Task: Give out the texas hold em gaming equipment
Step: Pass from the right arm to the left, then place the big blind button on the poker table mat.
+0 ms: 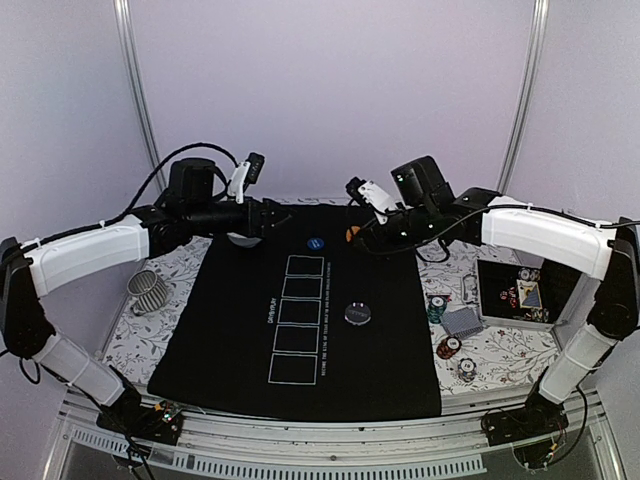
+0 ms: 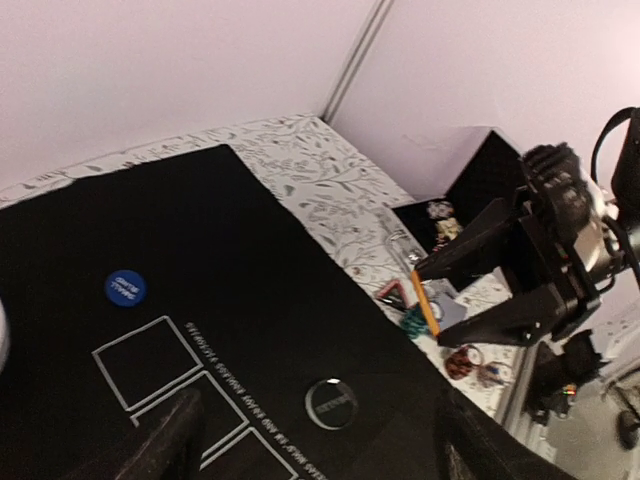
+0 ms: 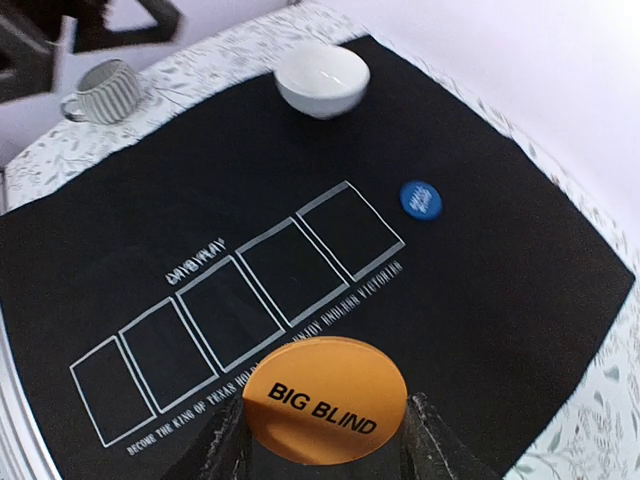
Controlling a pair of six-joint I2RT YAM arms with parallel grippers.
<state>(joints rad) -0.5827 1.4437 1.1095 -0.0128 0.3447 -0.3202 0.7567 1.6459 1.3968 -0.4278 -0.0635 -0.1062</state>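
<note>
Orange disc (image 3: 325, 398), marked "BIG BLIND", is pinched edge to edge in the right gripper (image 3: 326, 445), up in the air over the far end of the mat (image 3: 480, 300), with its face tilted back at the wrist. Blue disc (image 3: 420, 199) lies flat on the mat ahead of those fingers, toward the left arm's side. Black disc (image 1: 358, 313) sits further back, toward the bases. Left gripper (image 2: 325, 450) is empty, jaws wide, hovering across the mat. Right arm's move: probably across to the left gripper, to hand the orange disc over.
</note>
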